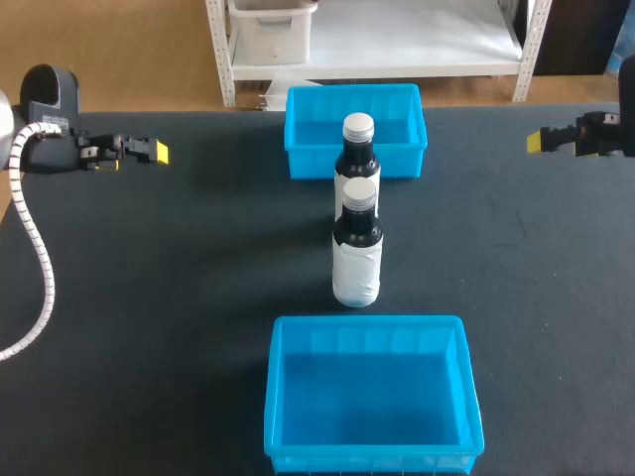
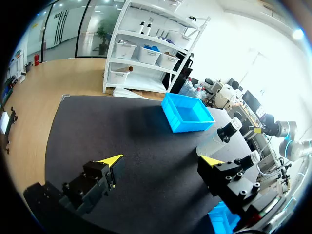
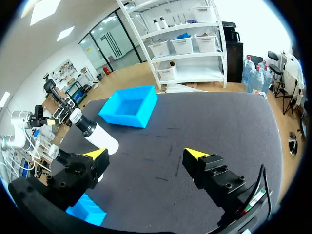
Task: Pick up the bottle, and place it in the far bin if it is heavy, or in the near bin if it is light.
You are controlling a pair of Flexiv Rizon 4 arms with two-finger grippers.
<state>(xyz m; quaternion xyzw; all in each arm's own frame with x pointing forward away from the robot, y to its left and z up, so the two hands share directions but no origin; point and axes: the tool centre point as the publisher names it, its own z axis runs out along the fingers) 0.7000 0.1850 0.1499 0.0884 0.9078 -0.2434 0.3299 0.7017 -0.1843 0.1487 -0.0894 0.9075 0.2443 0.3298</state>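
Note:
Two dark bottles with silver caps and white labels stand upright in the middle of the table: the near bottle (image 1: 356,260) directly in front of the far bottle (image 1: 357,157). The far blue bin (image 1: 316,159) sits just behind them and the near blue bin (image 1: 298,397) in front; both show bare floors. My left gripper (image 1: 151,151) hovers at the far left, open and holding nothing. At the far right my right gripper (image 1: 541,141) is open and likewise holds nothing. From the left wrist, the gripper (image 2: 161,161) points across the mat, with the bottles (image 2: 218,140) off to the right. The right wrist view shows its gripper (image 3: 146,154) wide apart, with the bottles (image 3: 97,136) off beside one finger.
The dark mat (image 1: 179,297) covers the whole table. A white coiled cable (image 1: 38,258) hangs from my left arm over the mat's left edge. Bare mat lies on both sides of the bottles and bins.

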